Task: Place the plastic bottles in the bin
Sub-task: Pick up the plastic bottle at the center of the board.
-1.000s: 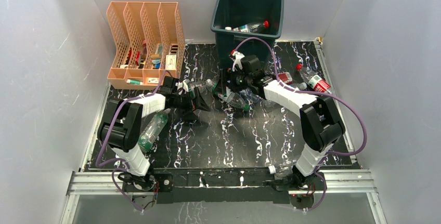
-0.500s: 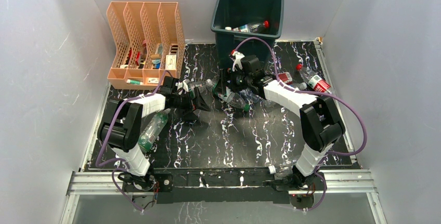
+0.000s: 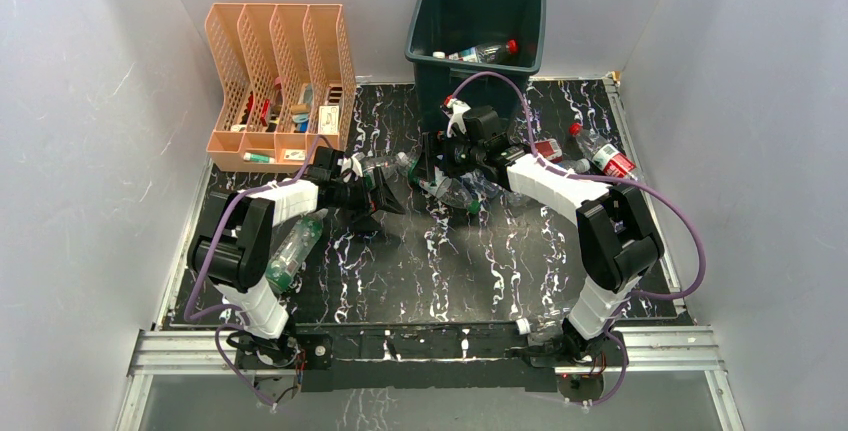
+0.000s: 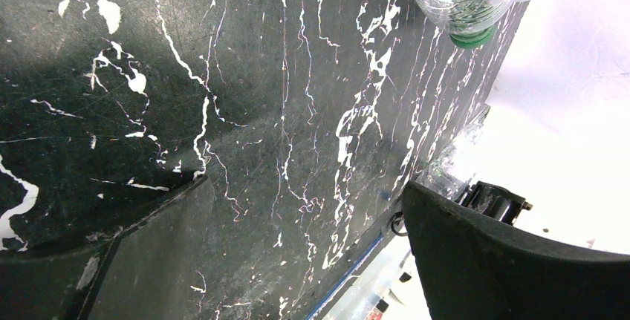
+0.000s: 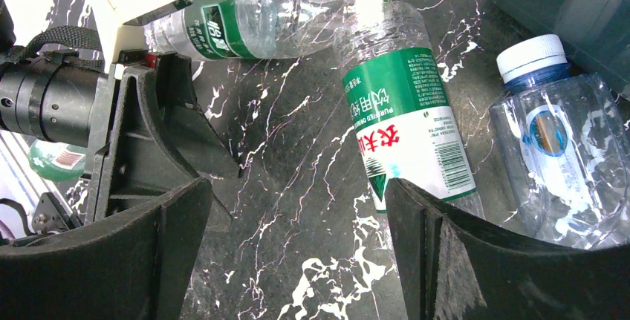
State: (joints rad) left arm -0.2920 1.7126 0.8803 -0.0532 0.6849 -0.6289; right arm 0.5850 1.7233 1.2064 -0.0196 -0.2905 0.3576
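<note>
Two black pincers, left gripper (image 4: 297,260) and right gripper (image 5: 297,216), gape empty toward each other over the desk's (image 3: 450,271) middle. Three clear plastic bottles: green-white-labelled bottle (image 5: 405,119), green-labelled bottle (image 5: 245,19), white-capped bottle (image 5: 564,142).

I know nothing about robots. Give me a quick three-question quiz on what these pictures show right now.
1. True or false: a red-capped bottle lies inside the bin.
2. The right gripper is: A) shut on a bottle, B) open near a green-labelled bottle, C) inside the bin.
3. What does the left gripper hold?
Key: 1 true; 2 B; 3 nothing, it is open.
</note>
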